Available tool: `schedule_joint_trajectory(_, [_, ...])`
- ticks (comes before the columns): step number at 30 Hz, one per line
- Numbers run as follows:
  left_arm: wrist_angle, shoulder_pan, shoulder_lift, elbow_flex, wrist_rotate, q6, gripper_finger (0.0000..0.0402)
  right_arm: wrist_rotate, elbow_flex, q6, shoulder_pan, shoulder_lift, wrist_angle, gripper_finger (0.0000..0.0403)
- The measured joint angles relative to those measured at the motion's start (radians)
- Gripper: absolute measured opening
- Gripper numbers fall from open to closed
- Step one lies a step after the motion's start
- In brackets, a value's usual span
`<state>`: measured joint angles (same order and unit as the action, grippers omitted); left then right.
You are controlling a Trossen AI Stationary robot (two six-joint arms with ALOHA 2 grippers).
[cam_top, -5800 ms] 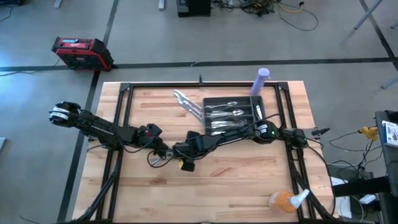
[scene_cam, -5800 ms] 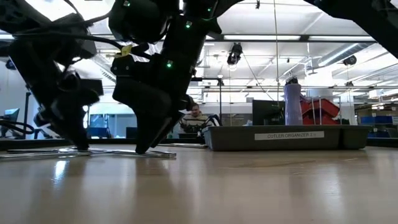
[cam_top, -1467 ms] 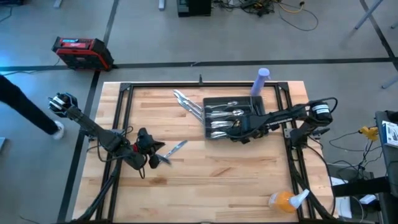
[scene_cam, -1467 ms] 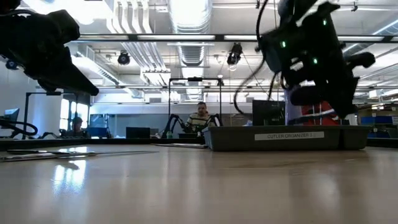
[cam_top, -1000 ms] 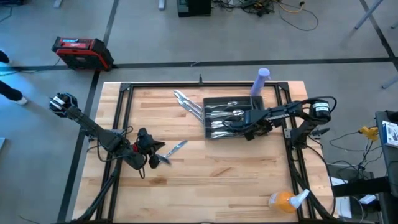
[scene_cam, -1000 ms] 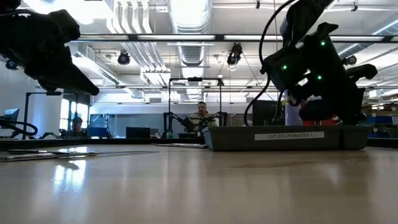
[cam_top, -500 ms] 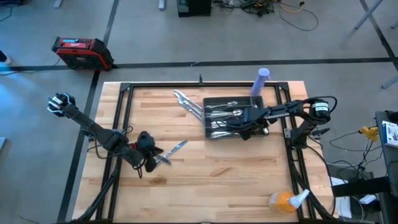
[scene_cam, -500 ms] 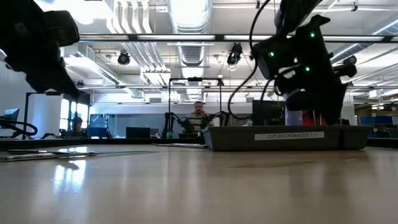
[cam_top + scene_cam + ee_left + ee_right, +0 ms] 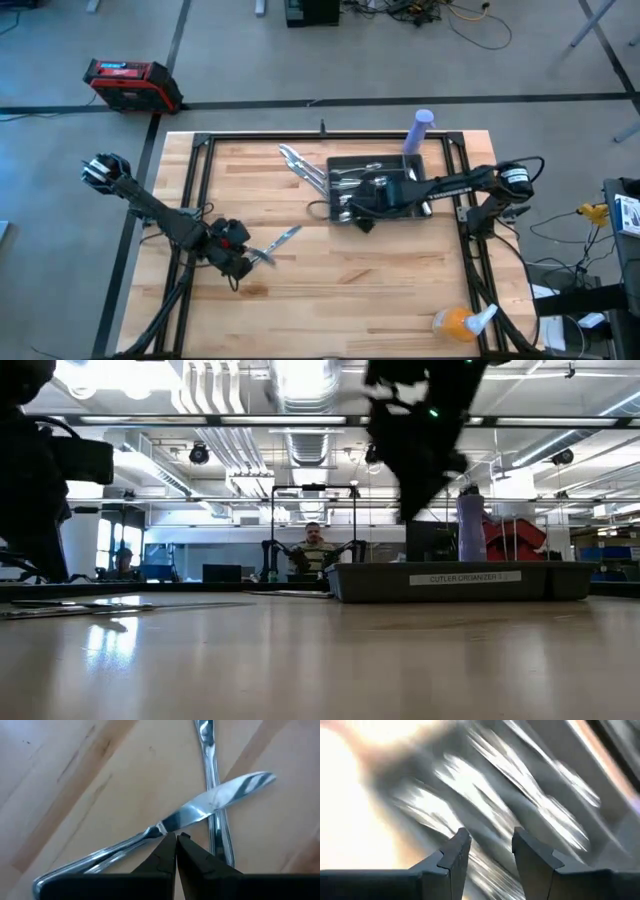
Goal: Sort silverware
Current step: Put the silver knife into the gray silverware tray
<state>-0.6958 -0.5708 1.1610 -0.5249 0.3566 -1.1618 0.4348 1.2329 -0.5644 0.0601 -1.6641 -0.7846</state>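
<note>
Overhead: left gripper (image 9: pixel 243 262) low in the left-centre of the high view, over bare wooden table (image 9: pixel 380 290), just beside the near end of a knife (image 9: pixel 281 238) lying slanted there. Left wrist view: fingertips (image 9: pixel 169 845) pressed together, nothing between them, tips right next to the same knife (image 9: pixel 200 807) where blade meets handle; whether touching, cannot tell. Knife crossing over another slim silver piece (image 9: pixel 215 795) lying beneath it on the wood.

Right gripper (image 9: pixel 362 215) at the lower left corner of the dark grey tray (image 9: pixel 420 160), centre-right of the high view. Right wrist view: fingers (image 9: pixel 455 852) spread apart, gap clear, blurred shiny silverware (image 9: pixel 520 815) in the tray beyond them. Sorted silverware (image 9: pixel 362 181) lying in the tray compartments; a few loose pieces (image 9: pixel 300 163) on the table just left of the tray's upper corner.

Elsewhere: purple cylinder (image 9: pixel 420 130) upright just above the tray, orange object (image 9: pixel 455 322) at lower right of the table, red case (image 9: pixel 128 85) on the floor at upper left. Low view: tray (image 9: pixel 470 580) on the right, a seated person (image 9: pixel 315 550) far behind.
</note>
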Motion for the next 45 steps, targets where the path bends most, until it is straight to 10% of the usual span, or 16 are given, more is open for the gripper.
schedule_joint_trajectory(6, [-0.097, 0.009, 0.001, -0.066, 0.073, -0.005, 0.0000, -0.266, -0.066, 0.332, 0.054, -0.019, 0.695, 0.0095])
schedule_joint_trajectory(17, [-0.210, 0.029, -0.018, -0.031, 0.046, -0.027, 0.0000, -0.391, 0.007, 0.539, 0.056, -0.358, 1.173, 0.0005])
schedule_joint_trajectory(30, [-0.223, 0.030, -0.020, -0.023, 0.012, 0.062, 0.0002, -0.579, 0.294, 0.614, 0.044, -0.684, 1.249, 0.0000])
schedule_joint_trajectory(45, [-0.248, 0.030, -0.022, -0.023, -0.113, 0.218, 0.0074, -0.777, 0.300, 0.562, -0.003, -0.781, 1.306, 0.0000])
